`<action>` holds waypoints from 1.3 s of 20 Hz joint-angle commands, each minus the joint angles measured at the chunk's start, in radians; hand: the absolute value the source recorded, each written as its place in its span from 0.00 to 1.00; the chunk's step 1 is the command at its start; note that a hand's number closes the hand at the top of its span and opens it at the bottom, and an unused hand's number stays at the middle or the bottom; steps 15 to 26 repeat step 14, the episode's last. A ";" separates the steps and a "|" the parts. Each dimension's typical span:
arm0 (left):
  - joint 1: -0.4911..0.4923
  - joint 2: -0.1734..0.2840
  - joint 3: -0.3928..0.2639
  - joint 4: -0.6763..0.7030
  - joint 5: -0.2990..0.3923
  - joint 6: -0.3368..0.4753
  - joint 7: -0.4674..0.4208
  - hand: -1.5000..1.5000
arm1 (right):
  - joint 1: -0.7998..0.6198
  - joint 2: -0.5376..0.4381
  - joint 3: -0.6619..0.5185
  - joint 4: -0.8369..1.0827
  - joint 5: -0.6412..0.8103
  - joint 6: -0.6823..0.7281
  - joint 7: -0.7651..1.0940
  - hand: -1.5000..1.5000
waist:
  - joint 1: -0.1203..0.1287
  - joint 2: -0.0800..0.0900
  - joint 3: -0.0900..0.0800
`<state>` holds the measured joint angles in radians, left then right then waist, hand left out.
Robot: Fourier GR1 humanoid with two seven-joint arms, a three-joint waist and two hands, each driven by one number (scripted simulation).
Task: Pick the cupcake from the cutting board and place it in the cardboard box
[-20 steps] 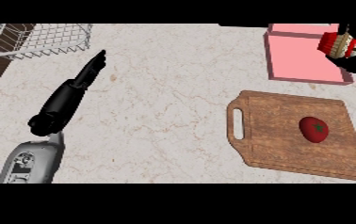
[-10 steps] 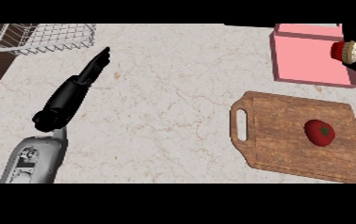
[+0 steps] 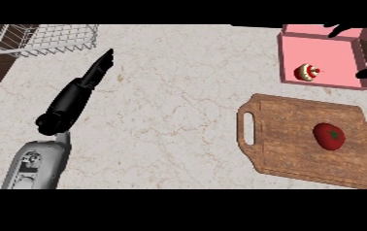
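The cupcake (image 3: 308, 72), white with red and dark bits, lies on its side on the floor of the pink box (image 3: 290, 55) at the upper right. Only dark fingers of my right hand (image 3: 343, 30) show at the box's far right corner; they are apart from the cupcake and hold nothing. The wooden cutting board (image 3: 287, 142) lies below the box and carries only a red tomato (image 3: 329, 136). My left hand (image 3: 93, 74) rests at the left with straight fingers pointing up and right, open and empty.
A wire basket (image 3: 50, 38) stands at the top left corner. The marble counter (image 3: 172, 104) stretches between my left hand and the board. The counter's dark edge shows at the far left.
The cupcake has left my right hand and now lies inside the pink box. That hand has drawn back toward the upper right edge. My left hand has stayed put.
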<state>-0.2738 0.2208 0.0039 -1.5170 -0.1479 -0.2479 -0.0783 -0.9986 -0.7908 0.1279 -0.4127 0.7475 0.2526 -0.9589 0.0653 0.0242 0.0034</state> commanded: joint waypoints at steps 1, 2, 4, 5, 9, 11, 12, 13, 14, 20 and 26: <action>0.005 -0.001 -0.002 -0.016 0.003 -0.003 0.004 0.50 | -0.017 0.040 -0.121 0.074 -0.162 0.156 -0.173 0.00 | 0.007 0.002 0.004; 0.026 0.001 -0.006 -0.007 -0.006 -0.001 -0.002 0.50 | -0.036 0.070 -0.169 0.085 -0.233 0.235 -0.144 0.00 | -0.005 -0.009 0.003; 0.023 0.001 0.000 -0.019 -0.001 0.001 -0.002 0.50 | -0.034 0.113 -0.239 0.138 -0.329 0.301 -0.088 0.00 | -0.005 -0.012 0.003; -0.015 -0.012 -0.001 0.002 -0.002 0.010 0.011 0.50 | -0.044 0.108 -0.265 0.166 -0.360 0.331 -0.061 0.00 | -0.018 0.002 0.004; -0.015 -0.004 -0.006 -0.012 -0.006 0.003 0.007 0.50 | -0.107 0.071 -0.360 0.257 -0.472 0.437 0.097 0.00 | -0.003 0.005 0.002; 0.004 -0.001 -0.008 -0.040 0.001 -0.005 0.017 0.50 | -0.115 0.028 -0.386 0.289 -0.502 0.488 0.149 0.00 | 0.011 0.003 0.003; -0.017 -0.032 -0.025 -0.018 -0.012 0.017 0.020 0.50 | -0.136 0.035 -0.402 0.296 -0.521 0.496 0.178 0.00 | 0.001 0.008 0.003; 0.005 -0.013 -0.021 -0.037 -0.009 0.002 0.009 0.50 | -0.147 -0.011 -0.427 0.304 -0.542 0.499 0.201 0.00 | 0.020 0.013 0.004; 0.008 0.000 -0.009 -0.027 -0.011 0.001 -0.013 0.50 | -0.151 -0.007 -0.441 0.312 -0.557 0.490 0.224 0.00 | 0.024 0.016 0.003; 0.008 0.000 -0.009 -0.027 -0.011 0.001 -0.013 0.50 | -0.151 -0.007 -0.441 0.312 -0.557 0.490 0.224 0.00 | 0.024 0.016 0.003; 0.008 0.000 -0.009 -0.027 -0.011 0.001 -0.013 0.50 | -0.151 -0.007 -0.441 0.312 -0.557 0.490 0.224 0.00 | 0.024 0.016 0.003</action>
